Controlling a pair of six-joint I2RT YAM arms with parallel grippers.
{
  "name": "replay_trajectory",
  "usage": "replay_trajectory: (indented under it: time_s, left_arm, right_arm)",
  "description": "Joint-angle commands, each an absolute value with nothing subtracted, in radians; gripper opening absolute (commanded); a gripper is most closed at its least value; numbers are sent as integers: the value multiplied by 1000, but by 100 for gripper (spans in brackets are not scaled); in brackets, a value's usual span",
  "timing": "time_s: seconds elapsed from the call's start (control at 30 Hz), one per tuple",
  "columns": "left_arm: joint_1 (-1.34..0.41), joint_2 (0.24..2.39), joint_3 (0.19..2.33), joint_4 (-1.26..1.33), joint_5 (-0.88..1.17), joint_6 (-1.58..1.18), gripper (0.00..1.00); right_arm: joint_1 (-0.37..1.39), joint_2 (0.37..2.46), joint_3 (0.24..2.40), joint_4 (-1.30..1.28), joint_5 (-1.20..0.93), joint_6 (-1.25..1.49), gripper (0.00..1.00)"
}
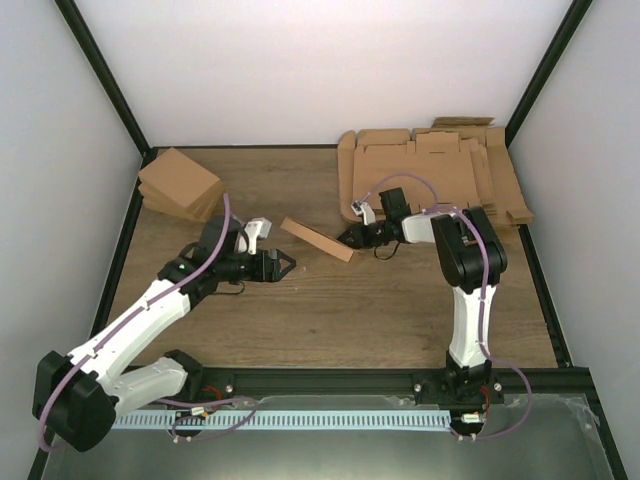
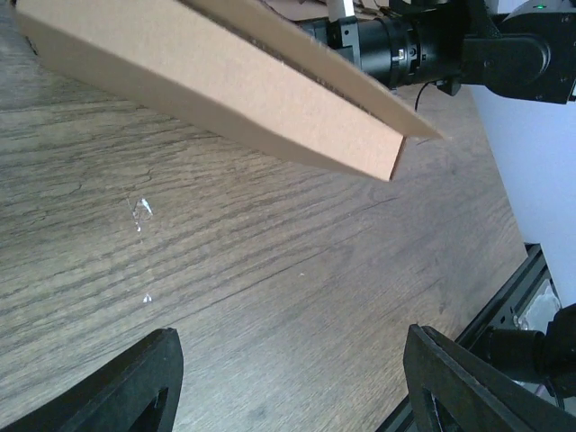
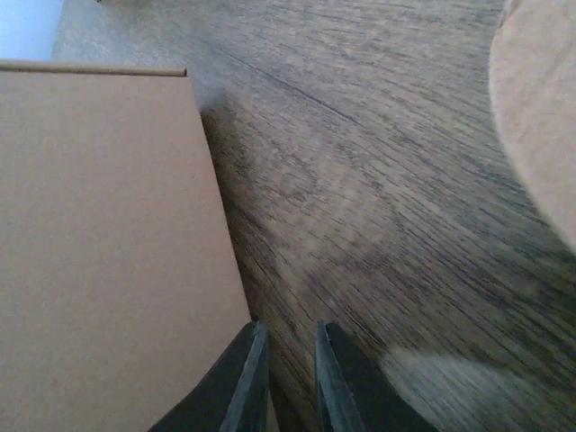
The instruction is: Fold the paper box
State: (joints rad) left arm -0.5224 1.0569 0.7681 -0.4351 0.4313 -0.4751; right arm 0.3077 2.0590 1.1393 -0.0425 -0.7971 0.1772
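Status: plain brown cardboard paper box (image 1: 317, 239) on wooden table (image 1: 400, 310), slanted between both arms.
Right gripper (image 1: 352, 238) nearly closed at its right end, with nothing between its fingers; left gripper (image 1: 283, 265) wide open, empty, off its left end.

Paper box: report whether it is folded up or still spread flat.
Folded. The paper box is a shallow slab with square edges; a loose flap sticks out past its edge. Whether its tabs are tucked, cannot tell.
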Motion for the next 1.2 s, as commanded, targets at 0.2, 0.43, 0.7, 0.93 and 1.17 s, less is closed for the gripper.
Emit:
replay_trajectory:
  time_s: [0.2,0.43,0.7,0.93,1.17]
  left_arm:
    - [-528,1069,662,-342,447,-506,68]
    - [-535,1162,528,-104,472,-565,53]
    - [-565,1166,560,-133,346,-560,50]
    - [-565,1162,548,-166,341,-556,50]
    - [-566,1150,546,-173,339,-556,50]
  right_arm:
    - [300,2094,1132,-81,-762,175,18]
    - [301,2091,1131,-80,-772,173,18]
    - [301,2015,1087,-39,-827,160,32]
    - [316,2016,1080,-31,-951,120,47]
    - [333,2035,1094,-55,-979,98,50]
